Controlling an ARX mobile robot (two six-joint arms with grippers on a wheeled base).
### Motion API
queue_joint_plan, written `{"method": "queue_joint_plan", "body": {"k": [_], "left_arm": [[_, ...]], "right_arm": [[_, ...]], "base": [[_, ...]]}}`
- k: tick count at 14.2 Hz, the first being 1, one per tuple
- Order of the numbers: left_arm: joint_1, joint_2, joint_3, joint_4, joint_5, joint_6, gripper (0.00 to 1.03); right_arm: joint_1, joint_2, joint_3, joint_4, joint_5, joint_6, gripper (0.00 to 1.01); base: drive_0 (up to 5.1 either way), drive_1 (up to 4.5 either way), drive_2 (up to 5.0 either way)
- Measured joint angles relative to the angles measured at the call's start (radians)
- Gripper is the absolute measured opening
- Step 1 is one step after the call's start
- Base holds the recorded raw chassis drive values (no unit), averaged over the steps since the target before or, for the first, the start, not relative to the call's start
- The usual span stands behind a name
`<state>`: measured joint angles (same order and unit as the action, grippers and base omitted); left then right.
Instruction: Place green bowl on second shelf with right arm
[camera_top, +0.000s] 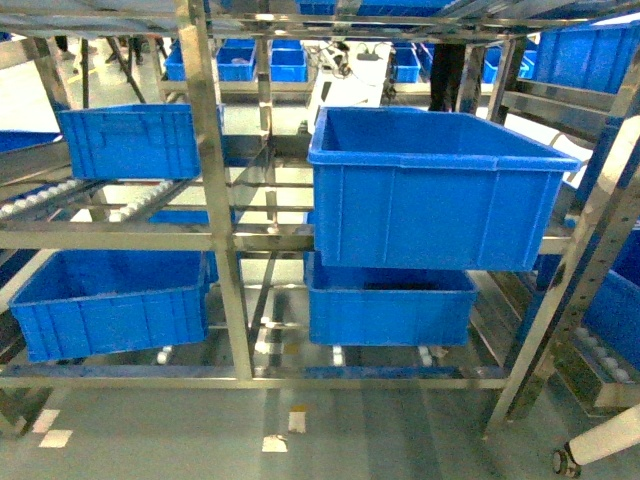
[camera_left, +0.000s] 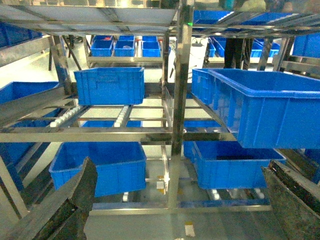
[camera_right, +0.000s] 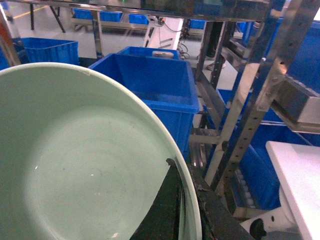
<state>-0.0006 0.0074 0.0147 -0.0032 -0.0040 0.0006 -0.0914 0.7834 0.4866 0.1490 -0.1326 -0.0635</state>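
The pale green bowl (camera_right: 75, 165) fills the left of the right wrist view, seen from above its hollow. My right gripper (camera_right: 189, 205) is shut on the bowl's rim, one black finger (camera_right: 162, 205) inside and the other outside. Beyond the bowl stands the deep blue bin (camera_right: 150, 80), which in the head view (camera_top: 430, 185) rests on the steel rails of the second shelf (camera_top: 150, 238). Neither gripper nor the bowl shows in the head view. My left gripper (camera_left: 180, 205) is open, with nothing between its fingers (camera_left: 75, 197), and faces the rack.
A steel upright (camera_top: 215, 190) splits the rack into two bays. A smaller blue bin (camera_top: 135, 140) stands at the back left, and two more bins (camera_top: 110, 300) (camera_top: 390, 305) sit on the lowest level. A perforated post (camera_right: 250, 100) and a white surface (camera_right: 297, 175) are close on the right.
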Motion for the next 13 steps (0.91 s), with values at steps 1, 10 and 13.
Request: {"method": "queue_joint_plan", "body": {"k": [1, 10, 13], "left_arm": [[0.0, 0.0, 0.0, -0.003, 0.0, 0.0, 0.98], [0.0, 0.0, 0.0, -0.001, 0.003, 0.0, 0.98], [0.0, 0.0, 0.0, -0.002, 0.003, 0.0, 0.98]], "right_arm": [[0.006, 0.0, 0.0, -0.002, -0.007, 0.0, 0.02], [0.005, -0.004, 0.0, -0.003, -0.001, 0.0, 0.02], [0.005, 0.0, 0.0, -0.005, -0.001, 0.0, 0.02]], "base": [[-5.0, 2.48, 2.5], [-3.3, 3.1, 0.2], [0.0, 4.36, -4.3]]}}
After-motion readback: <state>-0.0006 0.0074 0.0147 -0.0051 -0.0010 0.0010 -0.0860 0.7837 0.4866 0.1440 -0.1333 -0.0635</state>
